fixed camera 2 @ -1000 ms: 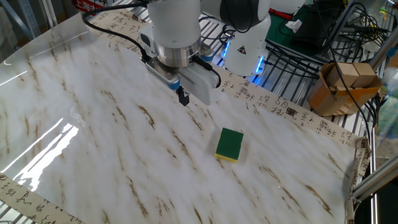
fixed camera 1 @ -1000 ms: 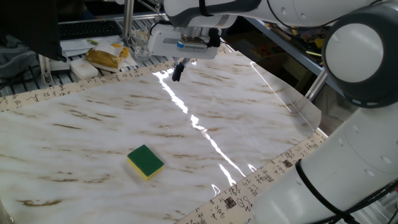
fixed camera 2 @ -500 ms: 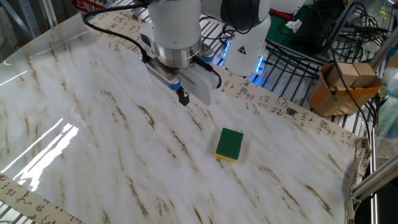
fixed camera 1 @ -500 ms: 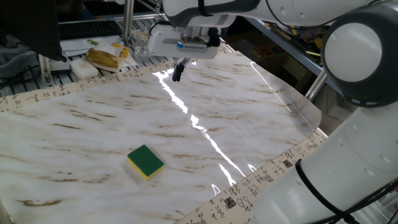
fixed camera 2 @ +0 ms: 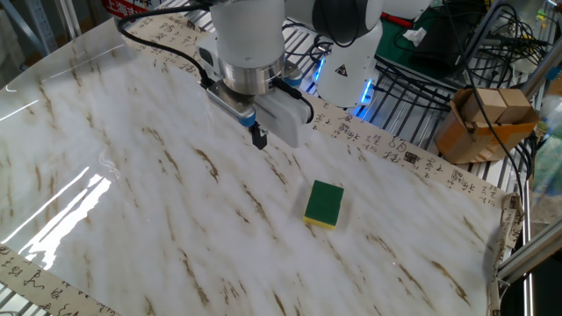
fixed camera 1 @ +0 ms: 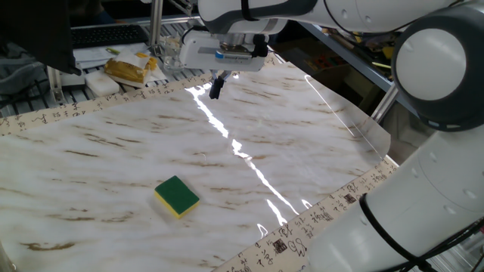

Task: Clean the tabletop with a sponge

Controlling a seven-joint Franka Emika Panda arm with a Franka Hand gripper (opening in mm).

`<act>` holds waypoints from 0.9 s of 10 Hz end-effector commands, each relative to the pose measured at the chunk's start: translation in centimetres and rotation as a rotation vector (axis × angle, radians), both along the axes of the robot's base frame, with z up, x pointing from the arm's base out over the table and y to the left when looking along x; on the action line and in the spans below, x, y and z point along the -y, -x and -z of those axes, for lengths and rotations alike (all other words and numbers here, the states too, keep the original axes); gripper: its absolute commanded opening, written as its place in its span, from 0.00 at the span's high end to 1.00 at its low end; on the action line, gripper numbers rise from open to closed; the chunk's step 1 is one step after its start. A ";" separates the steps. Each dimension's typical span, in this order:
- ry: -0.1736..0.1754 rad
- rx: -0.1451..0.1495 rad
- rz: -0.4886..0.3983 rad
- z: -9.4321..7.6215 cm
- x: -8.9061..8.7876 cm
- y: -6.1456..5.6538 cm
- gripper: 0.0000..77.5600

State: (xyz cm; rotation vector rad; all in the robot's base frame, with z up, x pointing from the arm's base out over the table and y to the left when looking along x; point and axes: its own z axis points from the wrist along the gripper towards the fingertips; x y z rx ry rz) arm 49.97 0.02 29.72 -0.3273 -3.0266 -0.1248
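Observation:
The sponge point(fixed camera 1: 177, 196), dark green on top with a yellow foam layer, lies flat on the white marble-look tabletop point(fixed camera 1: 113, 159); it also shows in the other fixed view point(fixed camera 2: 325, 204). My gripper point(fixed camera 1: 215, 88) hangs above the far part of the tabletop, well away from the sponge and not touching it. In the other fixed view the gripper point(fixed camera 2: 259, 138) is up and left of the sponge. Its black fingers sit together and hold nothing.
A beige border printed with dark characters point(fixed camera 1: 310, 219) edges the tabletop. A yellowish bag point(fixed camera 1: 128, 69) and clutter lie on the rack beyond the far edge. A cardboard box point(fixed camera 2: 483, 123) and cables stand off the table. The robot base point(fixed camera 2: 347, 61) sits behind the border.

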 end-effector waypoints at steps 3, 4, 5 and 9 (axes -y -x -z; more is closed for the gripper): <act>0.010 0.016 0.003 -0.1 0.0 -0.1 1.00; 0.006 0.006 -0.016 -0.1 0.0 -0.1 1.00; -0.011 0.002 -0.048 -0.1 0.0 -0.1 1.00; -0.024 0.002 -0.004 -0.1 0.0 -0.1 1.00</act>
